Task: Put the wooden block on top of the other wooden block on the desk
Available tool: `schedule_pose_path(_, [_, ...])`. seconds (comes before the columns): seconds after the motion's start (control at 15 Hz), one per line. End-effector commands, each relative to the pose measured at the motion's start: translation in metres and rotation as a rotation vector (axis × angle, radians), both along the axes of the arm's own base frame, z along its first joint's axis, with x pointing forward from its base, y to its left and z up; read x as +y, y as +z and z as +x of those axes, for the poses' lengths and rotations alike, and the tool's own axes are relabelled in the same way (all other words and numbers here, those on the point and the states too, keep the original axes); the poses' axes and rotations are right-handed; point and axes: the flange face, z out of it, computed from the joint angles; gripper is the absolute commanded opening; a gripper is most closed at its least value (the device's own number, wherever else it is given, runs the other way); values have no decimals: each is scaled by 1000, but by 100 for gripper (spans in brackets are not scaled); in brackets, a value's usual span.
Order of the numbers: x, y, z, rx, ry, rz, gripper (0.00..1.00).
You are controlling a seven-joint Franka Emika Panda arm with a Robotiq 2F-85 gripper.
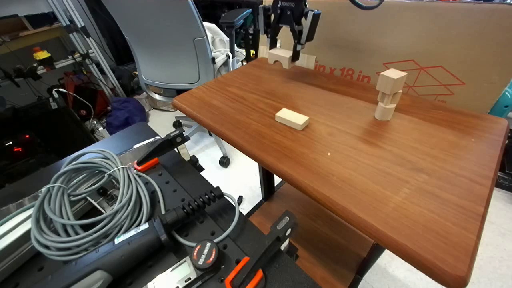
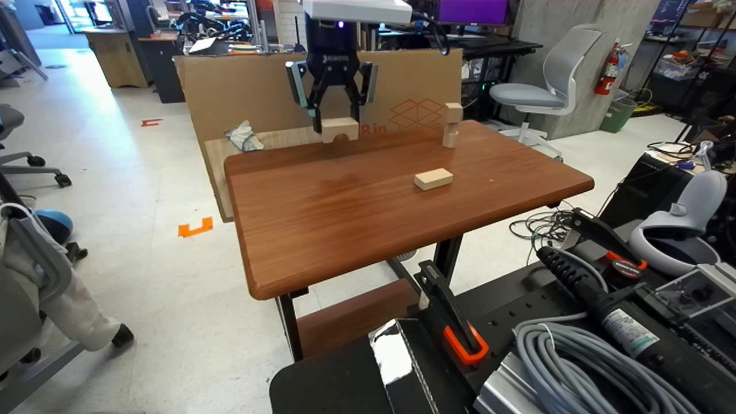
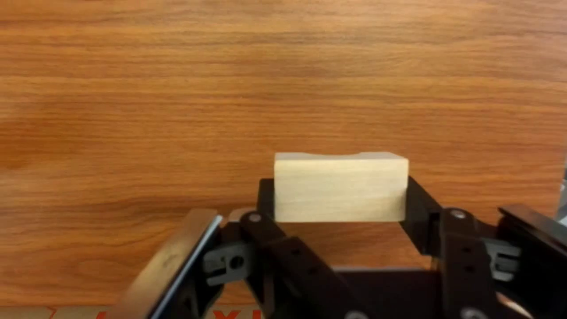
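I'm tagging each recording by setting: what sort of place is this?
Probably a lab or workshop: a coiled grey cable lies on a black board full of holes, and what looks like a white VR headset sits close by.

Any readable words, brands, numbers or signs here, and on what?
"ROBOTIQ": gripper, in both exterior views.
"in x 18 in": cardboard, in red, near a red box drawing.
Cut off at the wrist view's bottom edge: red letters.
Too small or blurred to read: round disc, tool label.
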Motion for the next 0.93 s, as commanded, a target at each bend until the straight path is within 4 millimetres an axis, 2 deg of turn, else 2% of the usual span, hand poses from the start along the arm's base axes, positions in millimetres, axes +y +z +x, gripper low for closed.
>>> schedule_pose_path(0.0, [-15, 48, -26, 2, -88, 56, 42])
schedule_pose_path(0.2, [-37, 61, -40, 7, -142, 69, 42])
schedule_pose_path(0.33, [-54, 58, -48, 16, -161, 60, 42])
schedule_pose_path(0.67, [-99, 26, -63, 74, -163, 15, 42])
schedule_pose_path(0.87, [-109, 10, -73, 91, -136, -38, 42])
